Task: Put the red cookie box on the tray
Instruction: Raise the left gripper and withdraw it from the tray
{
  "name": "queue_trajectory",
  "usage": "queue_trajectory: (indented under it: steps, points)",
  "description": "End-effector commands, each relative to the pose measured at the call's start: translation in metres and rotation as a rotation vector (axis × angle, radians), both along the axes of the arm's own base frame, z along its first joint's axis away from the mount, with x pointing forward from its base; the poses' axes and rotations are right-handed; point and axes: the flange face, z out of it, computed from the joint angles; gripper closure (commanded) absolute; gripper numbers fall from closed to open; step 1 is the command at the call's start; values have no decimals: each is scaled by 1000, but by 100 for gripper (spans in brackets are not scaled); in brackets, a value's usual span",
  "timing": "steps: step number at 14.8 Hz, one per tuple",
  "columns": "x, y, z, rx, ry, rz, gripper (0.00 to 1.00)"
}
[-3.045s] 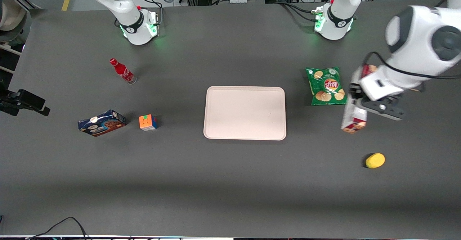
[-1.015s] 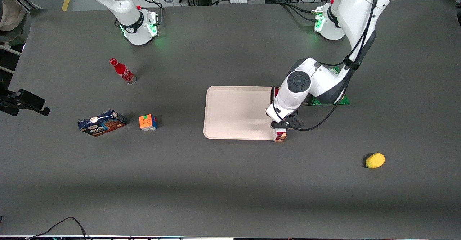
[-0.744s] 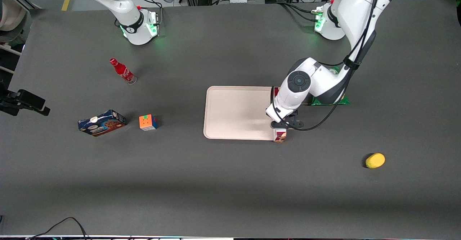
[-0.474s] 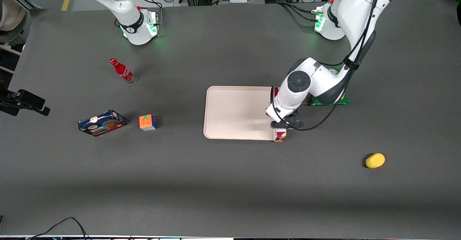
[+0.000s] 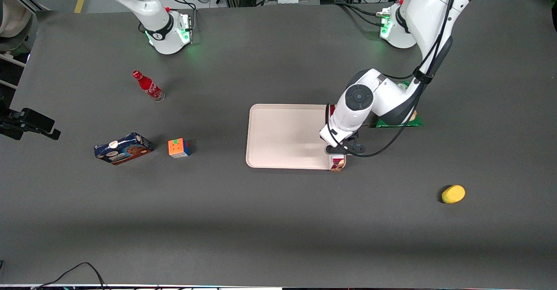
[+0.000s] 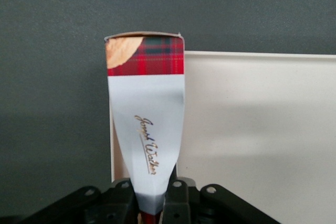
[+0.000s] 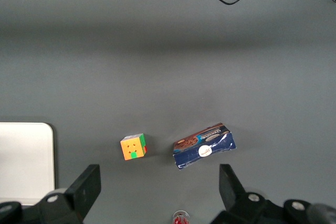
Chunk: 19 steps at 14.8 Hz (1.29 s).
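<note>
The red cookie box [image 6: 147, 124], dark red plaid with a white middle band, is pinched between the fingers of my left gripper [image 6: 153, 203], which is shut on it. It lies along the rim of the cream-pink tray [image 6: 252, 129], partly over the tray and partly over the table. In the front view the box's cookie-picture end [image 5: 337, 163] shows below the gripper [image 5: 343, 151], at the tray's [image 5: 287, 135] camera-side corner toward the working arm's end. The arm hides the middle of the box, and a bit of its red far end shows beyond the arm. Whether the box rests on the tray I cannot tell.
A green chips bag [image 5: 412, 120] lies partly under the arm, and a lemon [image 5: 453, 194] sits nearer the camera. Toward the parked arm's end stand a red bottle [image 5: 148, 85], a dark blue cookie box [image 5: 123, 148] and a colour cube [image 5: 178, 148].
Three seconds ago the gripper held the box beside the chips bag; it has carried it to the tray's edge. Over the last second it has only edged slightly toward the tray.
</note>
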Motion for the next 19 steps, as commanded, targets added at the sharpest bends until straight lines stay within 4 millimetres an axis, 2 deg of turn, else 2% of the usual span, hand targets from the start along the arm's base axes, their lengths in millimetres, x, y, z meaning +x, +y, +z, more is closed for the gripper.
queue_trajectory:
  steps: [1,4,5,6,7,9,12,15,18,19]
  points:
    - [-4,-2,10,20,-19,13,73]
    - [-4,-2,12,21,-20,30,38]
    - [-4,-3,15,19,-25,31,6]
    - [-3,-2,19,18,-32,31,0]
    - [-1,-1,25,21,-39,26,0]
    - [7,4,51,16,-81,30,0]
    - [23,27,105,28,-149,72,0]
    - [49,74,162,76,-186,56,0]
    - [60,123,229,88,-146,62,0]
    - [63,147,253,94,-118,47,0]
